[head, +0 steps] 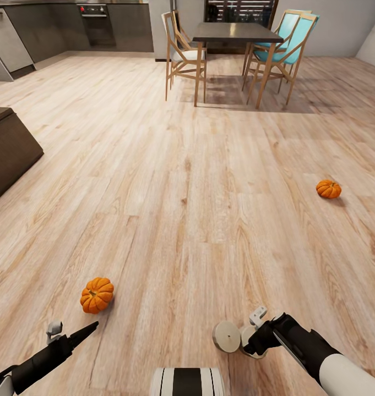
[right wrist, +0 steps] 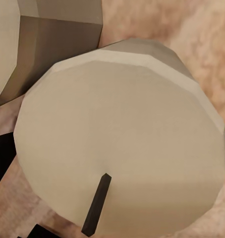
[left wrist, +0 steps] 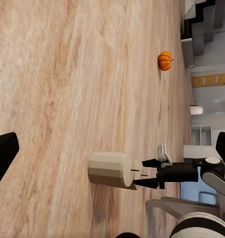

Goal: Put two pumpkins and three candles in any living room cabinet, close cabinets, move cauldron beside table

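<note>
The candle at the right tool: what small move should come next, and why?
Probably close the right tool on the candle. In the left wrist view its fingertips reach the candle's wick end, though a firm grip is not visible. The right wrist view shows the pale candle top very near, a second candle beside it.

candle (right wrist: pixel 122 134) | cream top, dark wick (close up) | wood floor (right wrist: pixel 192 34)

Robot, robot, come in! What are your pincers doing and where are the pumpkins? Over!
Right pincer at a pale candle by the floor, grip unclear. Left pincer empty. Near pumpkin and far pumpkin on open floor.
</note>
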